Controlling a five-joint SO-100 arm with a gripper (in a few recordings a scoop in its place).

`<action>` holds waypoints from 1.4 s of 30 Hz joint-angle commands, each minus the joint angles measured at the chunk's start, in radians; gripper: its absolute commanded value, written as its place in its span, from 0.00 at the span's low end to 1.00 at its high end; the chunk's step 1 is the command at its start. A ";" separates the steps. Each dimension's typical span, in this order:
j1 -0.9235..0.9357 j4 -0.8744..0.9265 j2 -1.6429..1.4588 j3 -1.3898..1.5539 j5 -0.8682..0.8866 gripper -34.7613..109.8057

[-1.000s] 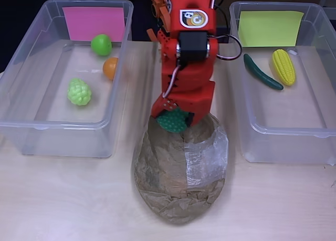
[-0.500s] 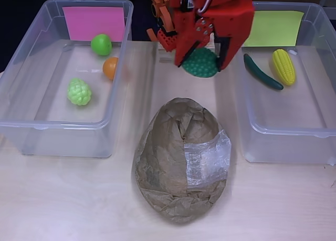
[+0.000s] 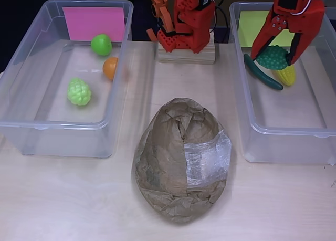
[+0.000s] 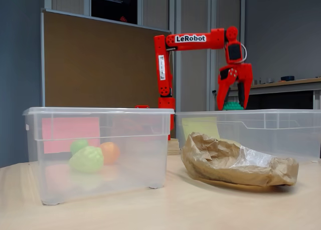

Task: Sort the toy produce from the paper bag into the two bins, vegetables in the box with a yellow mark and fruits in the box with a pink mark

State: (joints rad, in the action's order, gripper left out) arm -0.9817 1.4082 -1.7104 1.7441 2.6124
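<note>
My red gripper (image 3: 276,56) hangs over the right clear bin (image 3: 315,133), the one with the yellow mark (image 3: 261,28), shut on a dark green bumpy toy vegetable (image 3: 273,57). In the fixed view the gripper (image 4: 233,103) holds that toy vegetable (image 4: 232,106) just above the bin's rim. Under it lie a green cucumber (image 3: 261,73) and a yellow corn cob (image 3: 286,73). The left bin (image 3: 21,128) with the pink mark (image 3: 93,22) holds a green ball fruit (image 3: 101,44), an orange (image 3: 110,67) and a light green bumpy fruit (image 3: 79,92). The crumpled paper bag (image 3: 181,159) lies between the bins.
The arm's red base (image 3: 186,28) stands on a wooden block at the back centre, between the bins. Bare table runs along the front edge below the bag. A brown board stands behind the table in the fixed view.
The gripper lifted the dark green toy vegetable out of the paper bag, then swung right with it from above the table's middle to above the yellow-marked bin.
</note>
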 commanded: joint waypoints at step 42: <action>0.807 -0.624 -0.554 0.604 -1.634 0.24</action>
State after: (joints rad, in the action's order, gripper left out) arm -0.2408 0.9664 -2.1537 2.1890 1.1152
